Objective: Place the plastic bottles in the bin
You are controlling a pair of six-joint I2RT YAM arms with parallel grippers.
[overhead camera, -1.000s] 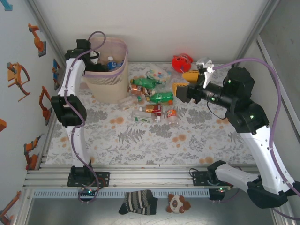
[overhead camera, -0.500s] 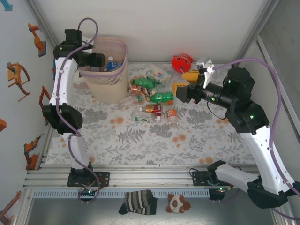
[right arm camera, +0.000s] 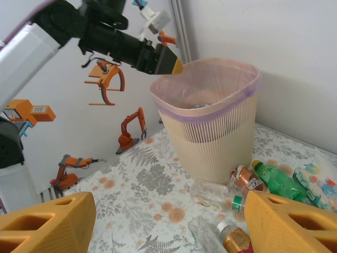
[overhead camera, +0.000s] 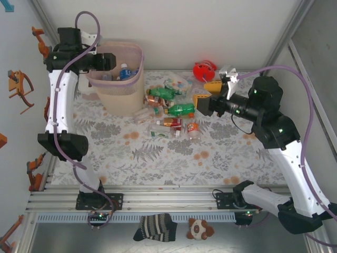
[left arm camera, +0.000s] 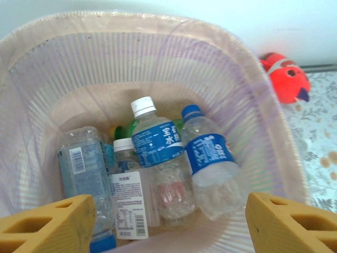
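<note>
The pale pink bin [overhead camera: 122, 95] stands at the back left. My left gripper [overhead camera: 108, 60] hovers open above its left rim, nothing between its yellow fingers [left arm camera: 47, 224]. Looking down, the bin [left arm camera: 263, 105] holds several plastic bottles, among them two blue-labelled ones [left arm camera: 158, 153] [left arm camera: 210, 163]. More bottles lie in a heap right of the bin, including a green one [overhead camera: 181, 109] and a clear one [overhead camera: 163, 133]. My right gripper [overhead camera: 207, 93] hangs open and empty just right of the heap. From it I see the bin [right arm camera: 210, 142], a green bottle [right arm camera: 279, 182] and a clear bottle [right arm camera: 213, 194].
A red round toy [overhead camera: 204, 69] lies at the back wall, right of the heap. A patterned packet [overhead camera: 179, 83] sits at the heap's far edge. Walls close in on the left, back and right. The floral cloth [overhead camera: 174, 158] in front of the heap is bare.
The left arm has swung up and left, carrying its open gripper from inside the bin's mouth to above the left rim. The right arm has held still.
</note>
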